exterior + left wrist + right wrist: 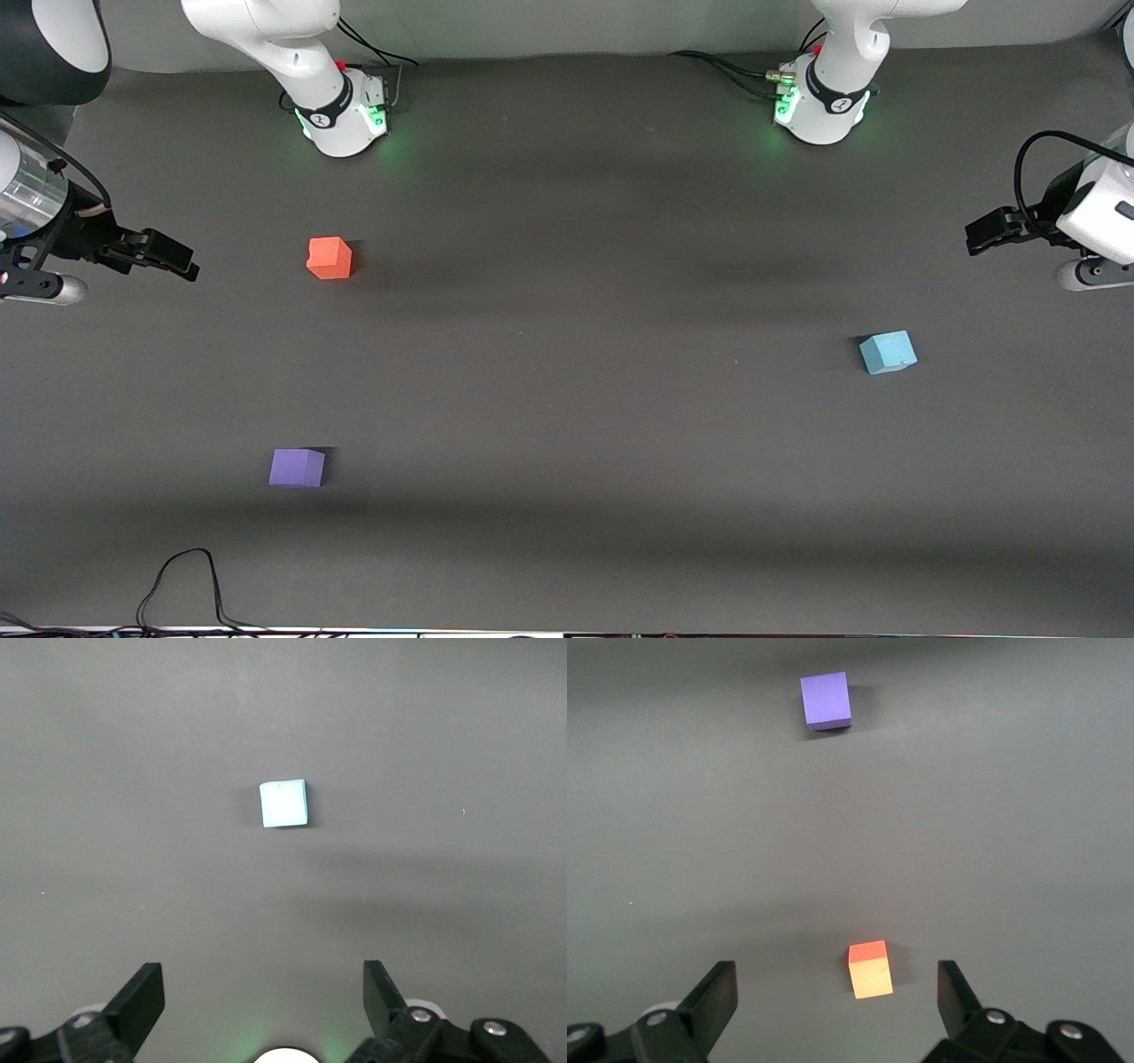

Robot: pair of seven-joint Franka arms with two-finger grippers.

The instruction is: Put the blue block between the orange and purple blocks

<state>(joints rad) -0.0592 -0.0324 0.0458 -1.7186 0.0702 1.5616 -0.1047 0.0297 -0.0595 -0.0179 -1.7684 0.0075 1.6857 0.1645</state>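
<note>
The light blue block [888,352] sits on the dark table toward the left arm's end. It also shows in the left wrist view [283,804], apart from the fingers. The orange block [330,258] and the purple block [297,468] sit toward the right arm's end, the purple one nearer the front camera. Both show in the right wrist view: the orange block [870,970] and the purple block [827,700]. My left gripper [977,239] [263,979] is open and empty, up in the air near the table's end. My right gripper [182,263] [835,976] is open and empty, up beside the orange block.
The two arm bases [345,115] [819,106] stand along the table's back edge with cables. A black cable [186,580] loops over the table's front edge near the purple block. The grey mat [576,372] is flat between the blocks.
</note>
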